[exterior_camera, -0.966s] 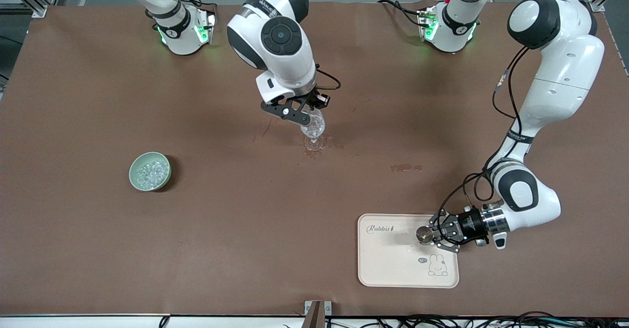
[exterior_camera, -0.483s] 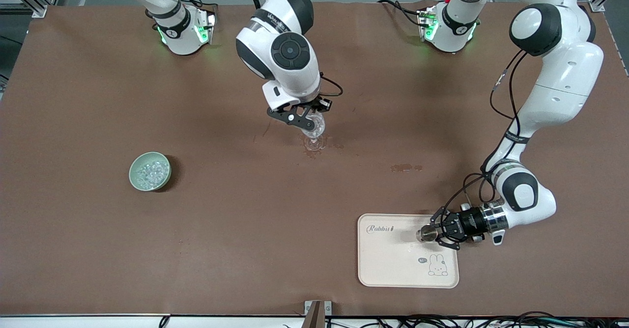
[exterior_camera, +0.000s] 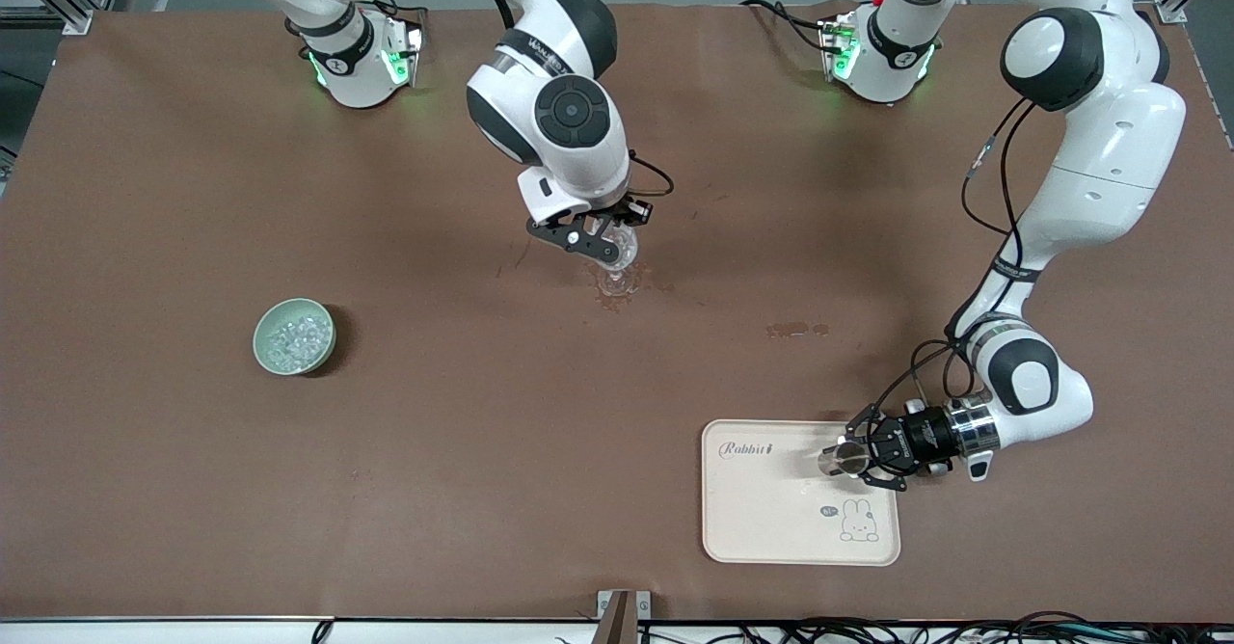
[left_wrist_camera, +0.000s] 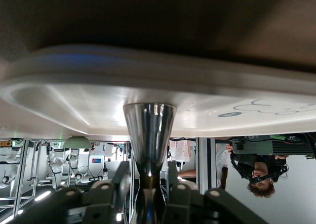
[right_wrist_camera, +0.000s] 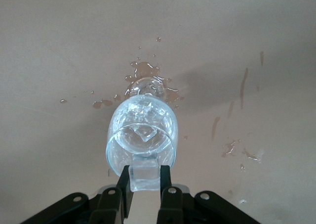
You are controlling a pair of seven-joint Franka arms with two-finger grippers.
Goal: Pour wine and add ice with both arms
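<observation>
The clear stemmed glass (exterior_camera: pixel 622 273) stands mid-table and holds several ice chunks (right_wrist_camera: pixel 143 116). My right gripper (exterior_camera: pixel 607 245) hangs just over its rim (right_wrist_camera: pixel 142 155), shut on one clear ice cube (right_wrist_camera: pixel 144 180). More ice (exterior_camera: pixel 294 338) fills the pale green bowl (exterior_camera: pixel 262 328) toward the right arm's end. My left gripper (exterior_camera: pixel 855 459) lies level over the cream tray (exterior_camera: pixel 771 519), opening around the waist of a silver metal jigger (exterior_camera: pixel 841 459). In the left wrist view the jigger (left_wrist_camera: pixel 149 127) stands with one end at the tray (left_wrist_camera: pixel 98 85).
Wet brown stains (right_wrist_camera: pixel 145 69) ring the glass's foot. Another stain (exterior_camera: pixel 796 329) lies between the glass and the tray. The tray sits near the table's front edge toward the left arm's end.
My right gripper has come down closer over the glass with the cube. My left gripper and the jigger have shifted slightly toward the left arm's end of the tray.
</observation>
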